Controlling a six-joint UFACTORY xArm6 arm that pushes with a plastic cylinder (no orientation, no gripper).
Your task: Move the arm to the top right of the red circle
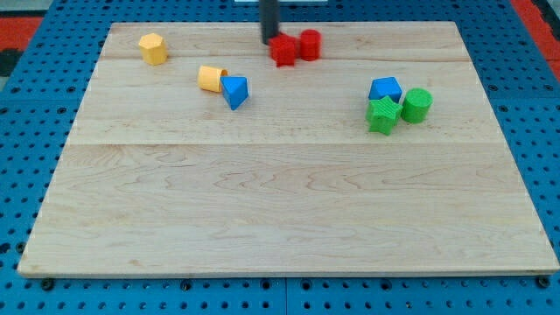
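The red circle [310,44], a short cylinder, stands near the view's top, just right of centre on the wooden board [289,219]. A red star-shaped block [283,50] touches its left side. My dark rod comes down from the view's top edge and my tip [270,41] rests at the upper left of the red star block, to the left of the red circle.
A yellow hexagon block [153,48] sits at the top left. A yellow cylinder [210,78] touches a blue triangle block [235,91]. At the right, a blue block [385,88], a green star block [382,115] and a green cylinder [416,105] cluster together.
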